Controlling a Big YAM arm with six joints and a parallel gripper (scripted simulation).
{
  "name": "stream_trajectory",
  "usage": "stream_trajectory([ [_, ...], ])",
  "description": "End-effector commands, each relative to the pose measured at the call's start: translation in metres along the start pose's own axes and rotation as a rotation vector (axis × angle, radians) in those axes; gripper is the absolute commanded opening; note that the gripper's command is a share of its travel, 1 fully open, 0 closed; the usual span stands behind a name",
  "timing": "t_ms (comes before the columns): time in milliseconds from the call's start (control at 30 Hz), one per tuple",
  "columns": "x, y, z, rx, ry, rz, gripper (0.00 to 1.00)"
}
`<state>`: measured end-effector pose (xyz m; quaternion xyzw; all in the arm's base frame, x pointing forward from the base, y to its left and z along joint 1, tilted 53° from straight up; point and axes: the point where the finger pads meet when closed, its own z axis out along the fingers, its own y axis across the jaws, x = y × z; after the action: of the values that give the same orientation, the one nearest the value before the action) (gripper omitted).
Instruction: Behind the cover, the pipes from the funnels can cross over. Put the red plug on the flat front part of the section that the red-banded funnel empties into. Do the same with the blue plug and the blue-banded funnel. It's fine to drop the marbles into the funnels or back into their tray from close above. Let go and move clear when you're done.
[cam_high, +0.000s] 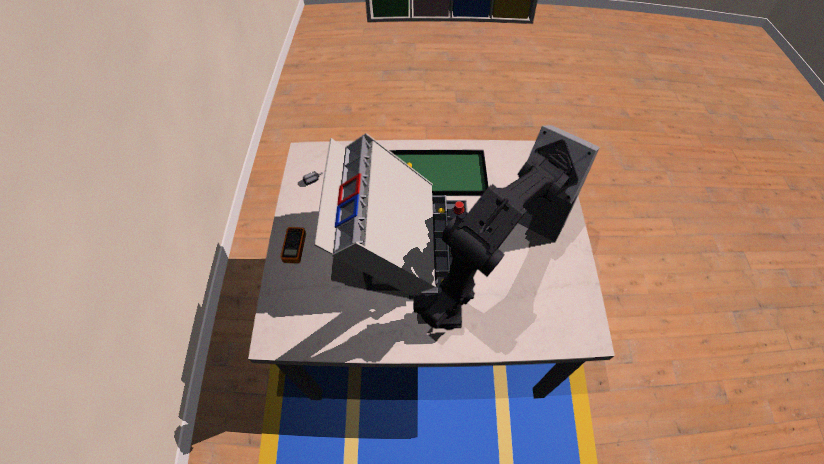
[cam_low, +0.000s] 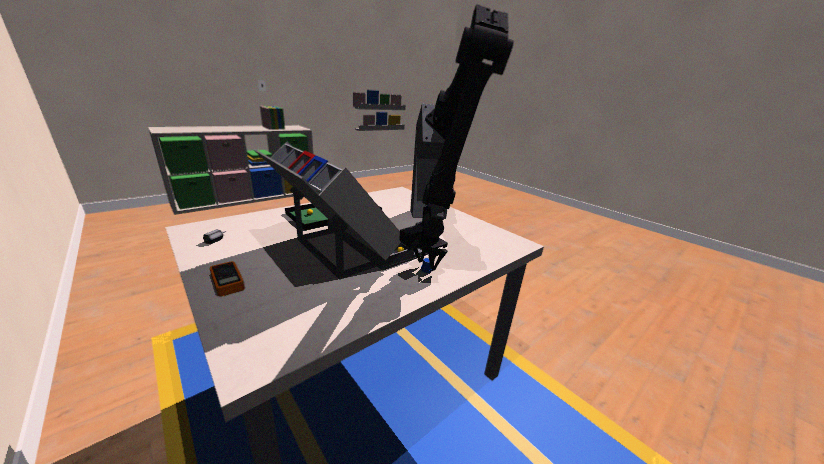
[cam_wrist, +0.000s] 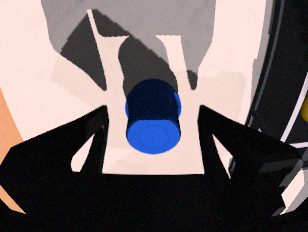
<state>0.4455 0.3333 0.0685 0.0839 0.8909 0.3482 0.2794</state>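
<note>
The blue plug (cam_low: 426, 265) (cam_wrist: 153, 136) stands upright on the table by the near end of the sections. My gripper (cam_low: 430, 260) (cam_wrist: 153, 113) is open around the plug, with a gap on each side. The red plug (cam_high: 458, 207) stands on the flat front part of the far section, where a yellow marble (cam_high: 441, 210) lies. Another yellow marble (cam_low: 400, 249) (cam_wrist: 305, 107) lies in the near end section. The red-banded funnel (cam_high: 359, 184) and blue-banded funnel (cam_high: 337, 213) are side by side at the cover's top. The cover (cam_high: 394, 213) hides the pipes.
A green-floored tray (cam_high: 458, 167) with a yellow marble (cam_high: 409, 165) (cam_low: 310, 212) lies at the far side of the table. An orange meter (cam_high: 293, 244) (cam_low: 226, 277) and a small grey motor (cam_high: 310, 177) (cam_low: 213, 235) lie behind the ramp. The ramp's end wall (cam_low: 360, 216) stands close to the arm.
</note>
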Motion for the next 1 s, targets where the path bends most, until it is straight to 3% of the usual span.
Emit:
stream_trajectory([
  [0, 0.0037, 0.0078, 0.0009, -0.016, -0.002, -0.004, 0.63],
  [367, 0.0037, 0.0078, 0.0009, -0.016, -0.002, -0.004, 0.63],
  [400, 0.0037, 0.0078, 0.0009, -0.016, -0.002, -0.004, 0.00],
  [967, 0.0037, 0.0078, 0.0009, -0.016, -0.002, -0.005, 0.00],
])
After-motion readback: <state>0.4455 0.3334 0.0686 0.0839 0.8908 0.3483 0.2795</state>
